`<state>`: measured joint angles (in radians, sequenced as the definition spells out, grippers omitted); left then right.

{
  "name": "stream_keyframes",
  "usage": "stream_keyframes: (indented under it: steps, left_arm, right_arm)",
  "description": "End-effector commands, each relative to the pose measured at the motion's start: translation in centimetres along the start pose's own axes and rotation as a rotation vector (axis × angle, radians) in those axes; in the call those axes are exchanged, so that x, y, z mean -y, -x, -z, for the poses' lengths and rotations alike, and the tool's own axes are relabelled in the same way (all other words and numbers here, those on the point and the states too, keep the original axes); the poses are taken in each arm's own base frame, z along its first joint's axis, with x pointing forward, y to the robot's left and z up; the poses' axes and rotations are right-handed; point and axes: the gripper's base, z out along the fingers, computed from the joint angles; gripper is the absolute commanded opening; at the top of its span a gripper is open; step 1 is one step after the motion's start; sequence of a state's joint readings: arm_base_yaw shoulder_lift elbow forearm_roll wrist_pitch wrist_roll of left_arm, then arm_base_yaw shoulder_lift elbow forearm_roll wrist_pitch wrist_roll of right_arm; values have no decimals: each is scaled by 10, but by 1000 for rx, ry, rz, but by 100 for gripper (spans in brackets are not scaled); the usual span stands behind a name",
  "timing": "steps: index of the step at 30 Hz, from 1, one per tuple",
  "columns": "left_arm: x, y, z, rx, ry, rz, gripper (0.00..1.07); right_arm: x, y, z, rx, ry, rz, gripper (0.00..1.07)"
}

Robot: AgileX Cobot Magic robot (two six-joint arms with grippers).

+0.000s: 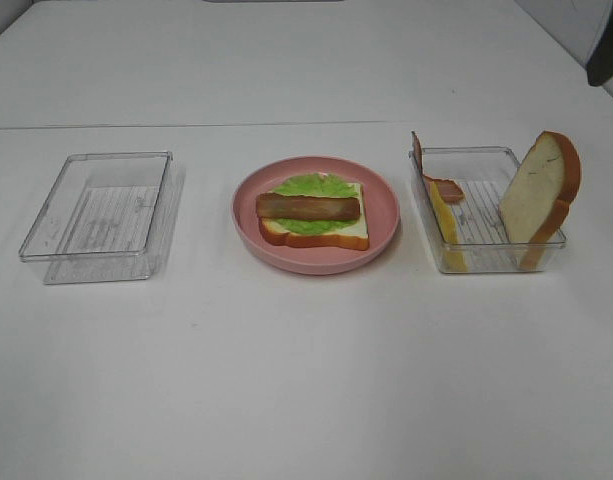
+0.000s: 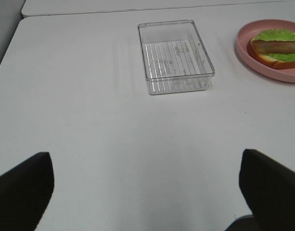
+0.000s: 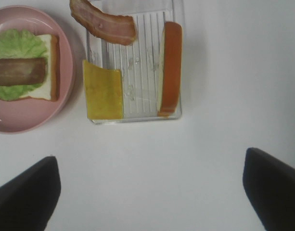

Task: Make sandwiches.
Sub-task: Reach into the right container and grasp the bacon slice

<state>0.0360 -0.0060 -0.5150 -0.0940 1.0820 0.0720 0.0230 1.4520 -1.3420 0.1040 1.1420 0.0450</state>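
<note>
High camera: the pink plate sits mid-table carrying 1 bread slice, a lettuce leaf on it and 1 bacon strip across the top. The left tray lies well apart. In the right tray, a second bread slice stands on edge at the right wall, while the cheese slice and second bacon strip lean at the left wall.

Left wrist: left gripper jaws wide apart, nothing between them, left tray ahead.

Right wrist: right gripper jaws wide apart too, nothing gripped, near the right tray.
</note>
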Motion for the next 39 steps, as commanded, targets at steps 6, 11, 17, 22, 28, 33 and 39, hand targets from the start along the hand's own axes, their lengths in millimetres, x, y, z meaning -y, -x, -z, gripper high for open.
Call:
stream_keyframes:
  steps: [6, 11, 17, 22, 28, 33, 39]
  left_arm:
    - [1, -1, 2, 24, -3, 7, 100]
    - [1, -1, 2, 24, -3, 7, 100]
    - [1, -1, 2, 24, -3, 7, 100]
    - [1, -1, 2, 23, -3, 7, 100]
    - [1, -1, 2, 23, -3, 7, 100]
    - [1, -1, 2, 23, -3, 7, 100]
    - [1, -1, 2, 23, -3, 7, 100]
  right_arm:
    - [-25, 58, -41, -68, 42, 79, 96]
    - [-48, 84, -80, -138, 78, 115, 96]
    - [-59, 109, -123, -184, 138, 104, 96]
    - [-63, 119, -155, -200, 176, 94, 96]
    - [-62, 121, -198, -242, 175, 81, 96]
    - [-61, 121, -221, -242, 178, 68, 96]
    - [-65, 120, -236, -229, 180, 69, 96]
